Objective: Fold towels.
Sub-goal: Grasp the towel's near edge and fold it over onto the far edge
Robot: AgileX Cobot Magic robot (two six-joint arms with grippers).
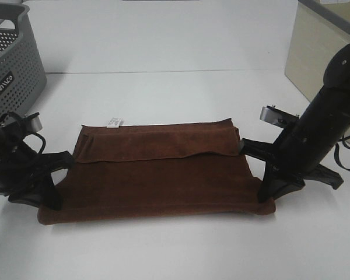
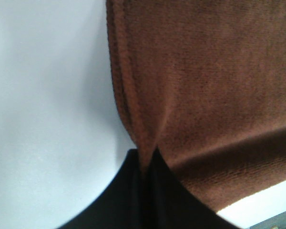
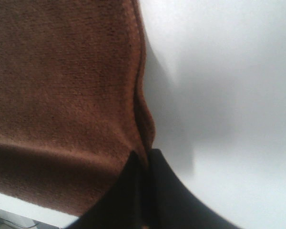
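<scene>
Near a grey perforated plastic basket [image 1: 14, 58], a folded reddish-brown terry towel [image 1: 157, 181] lies flat. Left gripper [image 2: 143, 164] and right gripper [image 3: 145, 160] clamp its edges.

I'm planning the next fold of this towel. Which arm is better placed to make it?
Neither alone. The left claw and the right claw are each shut on a short edge of the towel, close to its near corners and mirroring each other. Both should probably lift together.
</scene>
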